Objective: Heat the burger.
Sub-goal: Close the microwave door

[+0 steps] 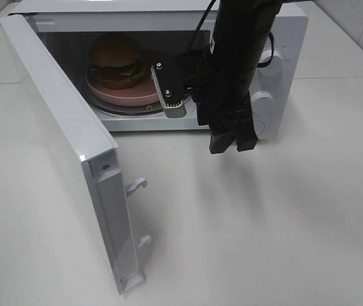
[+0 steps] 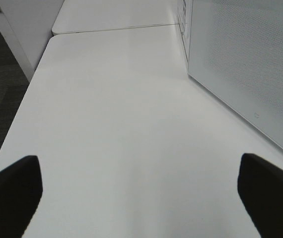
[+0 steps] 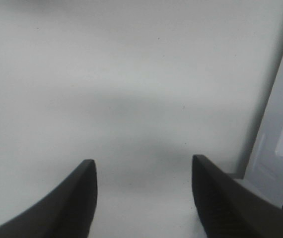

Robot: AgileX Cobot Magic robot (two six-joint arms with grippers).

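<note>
The burger (image 1: pixel 114 58) sits on a pink plate (image 1: pixel 129 99) inside the microwave (image 1: pixel 290 38), the empty right pincer (image 1: pixel 232 146) hangs spread just in front of that microwave, and the spread left pincer (image 2: pixel 141 196) is nearer its open door (image 1: pixel 54 121).

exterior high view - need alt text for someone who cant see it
A burger on a pink plate sits inside a white microwave whose door stands wide open. The black right arm hangs in front of it, fingers open and empty above the white table.
</note>
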